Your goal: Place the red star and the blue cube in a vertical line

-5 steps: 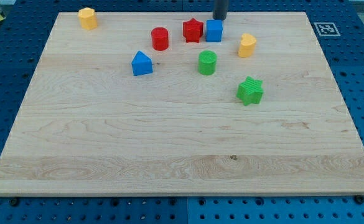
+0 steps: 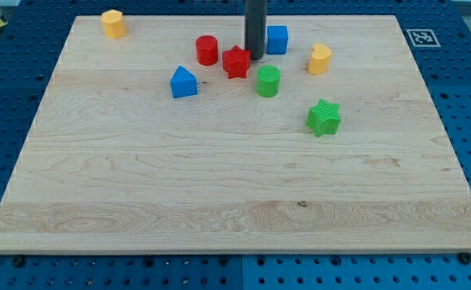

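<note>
The red star (image 2: 236, 62) lies near the view's top centre of the wooden board (image 2: 219, 201). The blue cube (image 2: 277, 39) sits up and to the right of it, apart from it. My tip (image 2: 256, 56) stands between them, right against the star's upper right side and just left of the cube's lower left corner. The dark rod rises out of the view's top.
A red cylinder (image 2: 207, 50) is left of the star. A green cylinder (image 2: 268, 81) is just below right of it. A blue house-shaped block (image 2: 183, 82), a green star (image 2: 324, 118), a yellow block (image 2: 320, 59) and another yellow block (image 2: 113, 23) also lie on the board.
My tip moved from above the cube down and left between the two blocks. The red star slid down and to the left, away from the blue cube.
</note>
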